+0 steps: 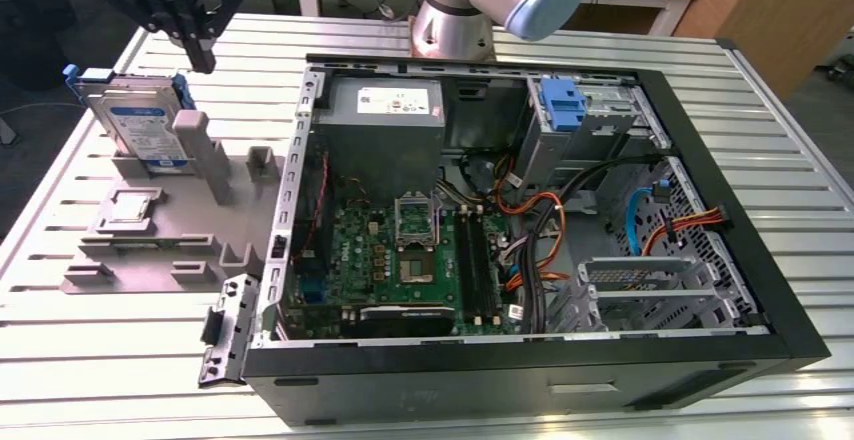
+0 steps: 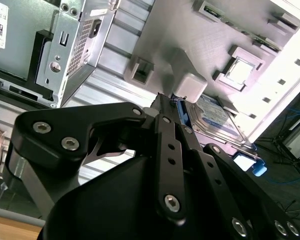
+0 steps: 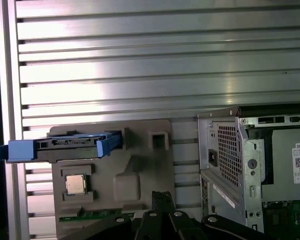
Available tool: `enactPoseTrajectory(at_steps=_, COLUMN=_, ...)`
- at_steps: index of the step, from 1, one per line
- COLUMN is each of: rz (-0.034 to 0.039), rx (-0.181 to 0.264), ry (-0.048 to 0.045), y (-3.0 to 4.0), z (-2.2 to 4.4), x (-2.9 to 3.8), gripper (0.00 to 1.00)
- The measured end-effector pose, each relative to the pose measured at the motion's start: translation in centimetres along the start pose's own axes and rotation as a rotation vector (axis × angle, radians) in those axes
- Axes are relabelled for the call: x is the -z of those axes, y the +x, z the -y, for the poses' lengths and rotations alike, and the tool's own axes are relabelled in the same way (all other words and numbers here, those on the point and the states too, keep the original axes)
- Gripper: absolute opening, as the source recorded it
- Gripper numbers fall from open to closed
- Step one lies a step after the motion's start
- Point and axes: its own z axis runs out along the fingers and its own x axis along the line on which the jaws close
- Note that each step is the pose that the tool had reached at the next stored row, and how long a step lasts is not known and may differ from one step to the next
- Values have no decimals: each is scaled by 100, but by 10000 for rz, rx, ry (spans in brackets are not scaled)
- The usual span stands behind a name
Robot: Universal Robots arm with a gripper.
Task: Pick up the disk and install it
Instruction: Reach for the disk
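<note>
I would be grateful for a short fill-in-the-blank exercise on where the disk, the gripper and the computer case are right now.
1. The silver hard drive in its blue plastic carrier stands ____ in the grey plastic fixture.
2. The black gripper hangs ____ the drive without touching it.
3. The green motherboard lies ____ the black computer case.
Missing words: upright; above; inside.

Shiny metal table, matt plastic fixture, blue plastic-framed disk
</note>
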Motion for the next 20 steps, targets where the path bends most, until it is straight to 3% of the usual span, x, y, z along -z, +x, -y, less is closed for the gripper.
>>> enactPoseTrajectory(at_steps=20, rz=0, rx=0, ry=0, y=127, z=6, x=-12, gripper=10)
